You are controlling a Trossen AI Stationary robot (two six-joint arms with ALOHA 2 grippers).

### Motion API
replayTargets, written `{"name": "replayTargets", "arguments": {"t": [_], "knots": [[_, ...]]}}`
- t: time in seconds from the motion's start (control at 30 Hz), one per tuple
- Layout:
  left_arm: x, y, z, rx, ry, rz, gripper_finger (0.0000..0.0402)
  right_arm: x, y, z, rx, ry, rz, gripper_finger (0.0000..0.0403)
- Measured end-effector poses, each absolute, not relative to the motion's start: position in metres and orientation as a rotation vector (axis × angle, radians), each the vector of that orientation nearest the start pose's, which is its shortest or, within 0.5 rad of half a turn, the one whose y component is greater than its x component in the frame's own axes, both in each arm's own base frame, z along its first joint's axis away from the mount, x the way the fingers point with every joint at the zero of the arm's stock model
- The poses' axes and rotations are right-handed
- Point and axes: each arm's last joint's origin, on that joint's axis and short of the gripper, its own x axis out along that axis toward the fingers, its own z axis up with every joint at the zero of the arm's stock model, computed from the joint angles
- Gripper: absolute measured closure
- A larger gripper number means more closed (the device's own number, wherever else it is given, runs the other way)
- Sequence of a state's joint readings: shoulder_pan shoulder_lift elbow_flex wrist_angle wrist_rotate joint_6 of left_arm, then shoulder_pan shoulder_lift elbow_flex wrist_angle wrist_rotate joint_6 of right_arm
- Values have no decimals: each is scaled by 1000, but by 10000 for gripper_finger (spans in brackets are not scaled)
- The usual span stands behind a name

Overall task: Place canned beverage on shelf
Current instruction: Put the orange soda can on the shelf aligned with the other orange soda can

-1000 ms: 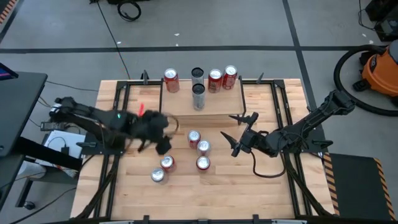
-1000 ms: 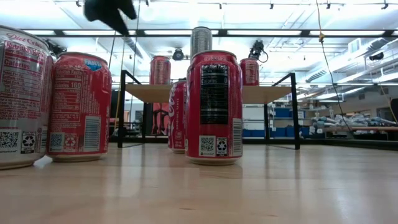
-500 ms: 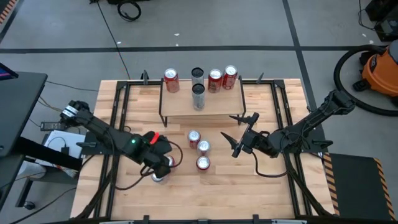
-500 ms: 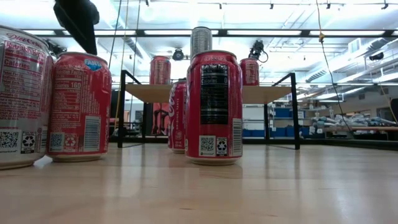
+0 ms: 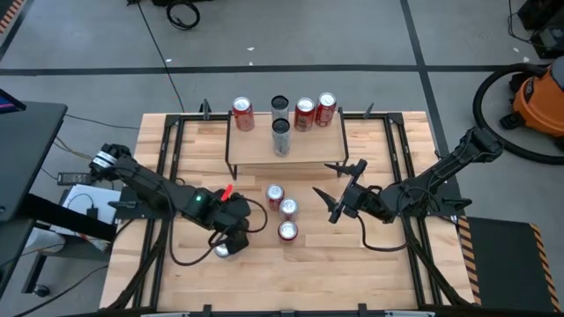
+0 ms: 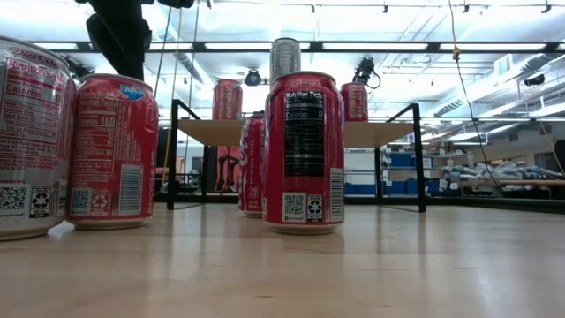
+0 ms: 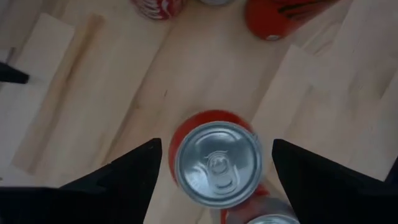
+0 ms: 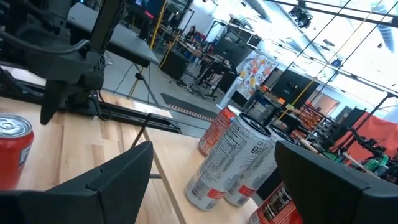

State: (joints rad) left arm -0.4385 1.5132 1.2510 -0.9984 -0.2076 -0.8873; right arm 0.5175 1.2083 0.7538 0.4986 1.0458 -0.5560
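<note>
My left gripper [image 7: 216,144] points down, open, just above a red can [image 7: 217,163] that stands upright on the table near the front left; its fingers stand to either side of the can's top without touching. In the low view the gripper [image 6: 124,44] hovers over this can [image 6: 115,150]. A silver can [image 6: 26,137] stands right beside it. The shelf [image 5: 284,151] at the far middle carries several cans [image 5: 305,113]. My right gripper [image 5: 324,180] waits open and level at the right, pointing toward the table's left.
Three more cans [image 5: 287,211] stand upright in a cluster on the table in front of the shelf, between my two grippers. The closest, a red one [image 6: 304,152], fills the middle of the low view. Bare wood lies along the near edge.
My left gripper has gone from in front of the shelf toward the table's near edge and down, tipping more steeply downward, and now hangs over the red can at the front left. The cans have stayed in place.
</note>
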Motion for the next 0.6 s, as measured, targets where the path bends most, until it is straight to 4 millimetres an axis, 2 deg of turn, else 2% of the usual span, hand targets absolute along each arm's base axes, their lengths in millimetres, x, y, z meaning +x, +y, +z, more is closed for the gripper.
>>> {"name": "replayTargets", "arguments": {"t": [0.3, 0.6], "knots": [[268, -125, 251, -321, 1246, 330, 84, 234, 105, 301, -506, 104, -509, 55], [269, -129, 249, -300, 1253, 297, 84, 234, 105, 301, -504, 103, -506, 55]]}}
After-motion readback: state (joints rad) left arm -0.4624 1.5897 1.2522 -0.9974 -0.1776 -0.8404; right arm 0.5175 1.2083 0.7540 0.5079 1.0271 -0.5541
